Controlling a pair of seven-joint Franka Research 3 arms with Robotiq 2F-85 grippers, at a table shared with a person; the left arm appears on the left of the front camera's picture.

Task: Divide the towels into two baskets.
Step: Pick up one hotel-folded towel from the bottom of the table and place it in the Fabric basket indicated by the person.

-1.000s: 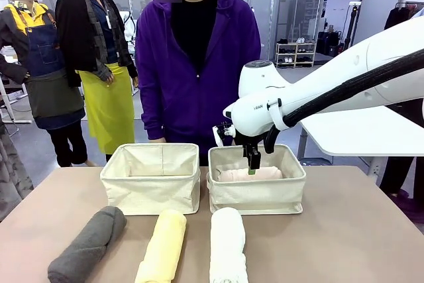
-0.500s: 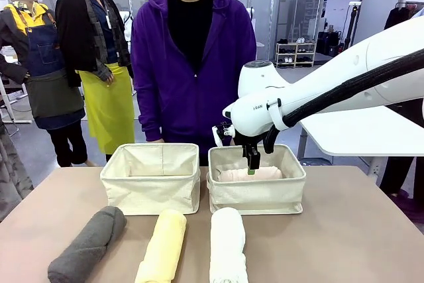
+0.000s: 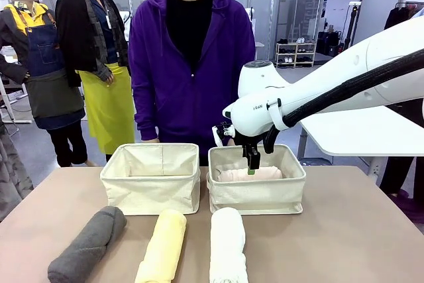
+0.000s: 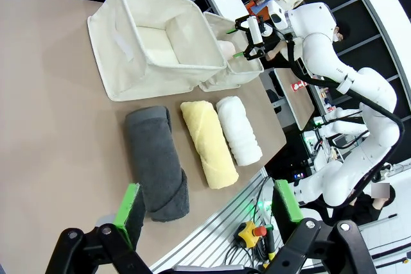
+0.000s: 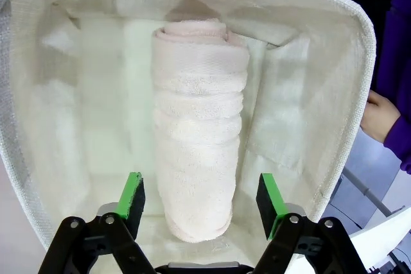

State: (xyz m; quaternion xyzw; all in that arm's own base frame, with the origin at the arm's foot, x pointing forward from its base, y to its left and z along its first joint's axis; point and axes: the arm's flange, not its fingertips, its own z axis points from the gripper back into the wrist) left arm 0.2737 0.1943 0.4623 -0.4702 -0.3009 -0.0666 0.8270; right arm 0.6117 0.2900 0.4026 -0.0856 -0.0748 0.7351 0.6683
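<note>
The pale pink towel lies rolled in the right basket, and my right gripper hangs open just above it, fingers straddling the roll without touching. The left basket holds no towel. On the table's near side lie the dark grey towel, the pale yellow towel and the white towel side by side. My left gripper is open in the air above the near table edge, short of the dark grey towel; the yellow towel and white towel lie past it.
A person in a purple hoodie stands at the far side right behind both baskets, a hand close to the right basket's wall. Bare tabletop stretches to the right of the towels.
The person has shifted slightly to the left. My right gripper and the towels have stayed where they were.
</note>
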